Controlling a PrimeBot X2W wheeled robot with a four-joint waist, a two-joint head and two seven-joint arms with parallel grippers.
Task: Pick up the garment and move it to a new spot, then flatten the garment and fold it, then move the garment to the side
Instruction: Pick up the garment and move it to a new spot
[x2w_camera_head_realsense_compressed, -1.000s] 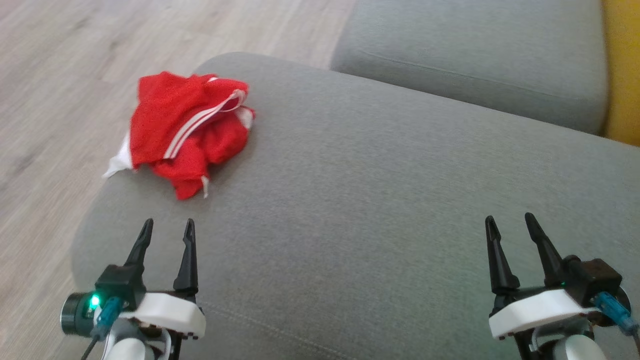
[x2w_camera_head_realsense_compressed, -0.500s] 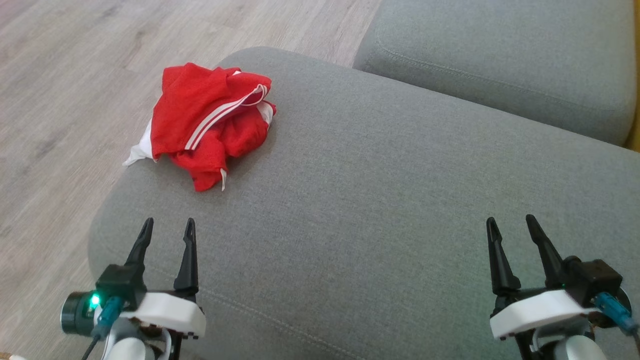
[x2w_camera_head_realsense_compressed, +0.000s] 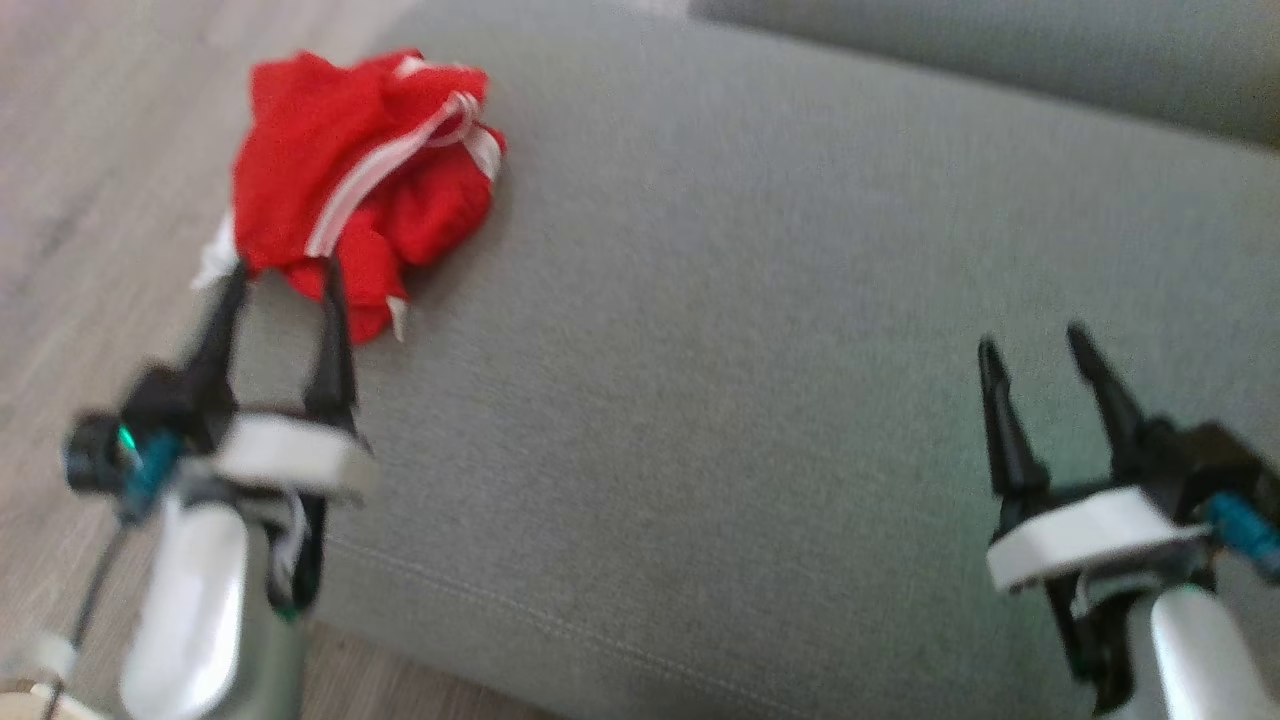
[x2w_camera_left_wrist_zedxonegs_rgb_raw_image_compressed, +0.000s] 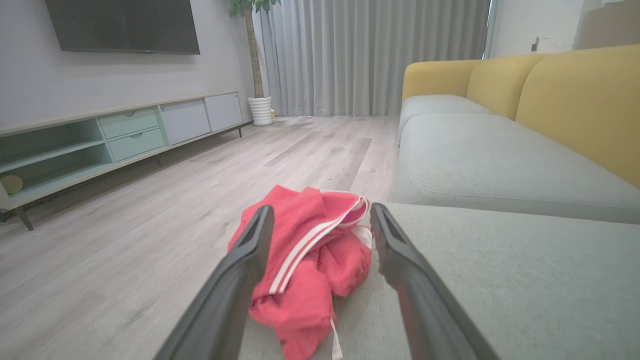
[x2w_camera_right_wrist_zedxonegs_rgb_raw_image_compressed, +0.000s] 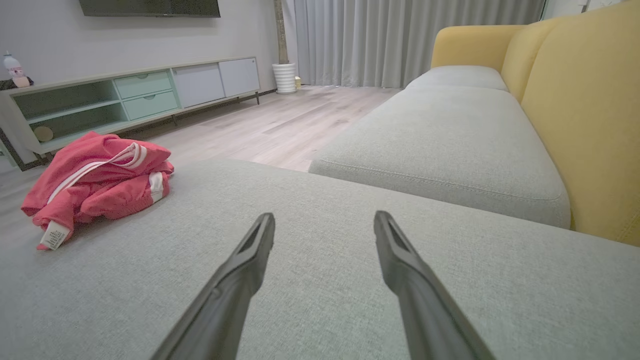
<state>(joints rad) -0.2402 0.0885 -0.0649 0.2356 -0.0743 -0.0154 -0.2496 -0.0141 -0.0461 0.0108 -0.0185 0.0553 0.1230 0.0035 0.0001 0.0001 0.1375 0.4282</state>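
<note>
The left gripper (x2w_camera_head_realsense_compressed: 283, 270) and right gripper (x2w_camera_head_realsense_compressed: 1032, 340) each have two long, tapering black fingers (x2w_camera_head_realsense_compressed: 332, 340) on a black block, backed by a curved white housing (x2w_camera_head_realsense_compressed: 285, 458). A teal connector (x2w_camera_head_realsense_compressed: 150, 470) plugs in beside each. A green light (x2w_camera_head_realsense_compressed: 127, 437) glows on the left. The forearm (x2w_camera_head_realsense_compressed: 190, 610) is glossy and pale.

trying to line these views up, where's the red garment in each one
head view: red garment upper left, just past the left hand.
left wrist view: lower centre, seen between the fingers.
right wrist view: far left, mid-height.
shared landmark: grey cushion whose corner it lies on.
</note>
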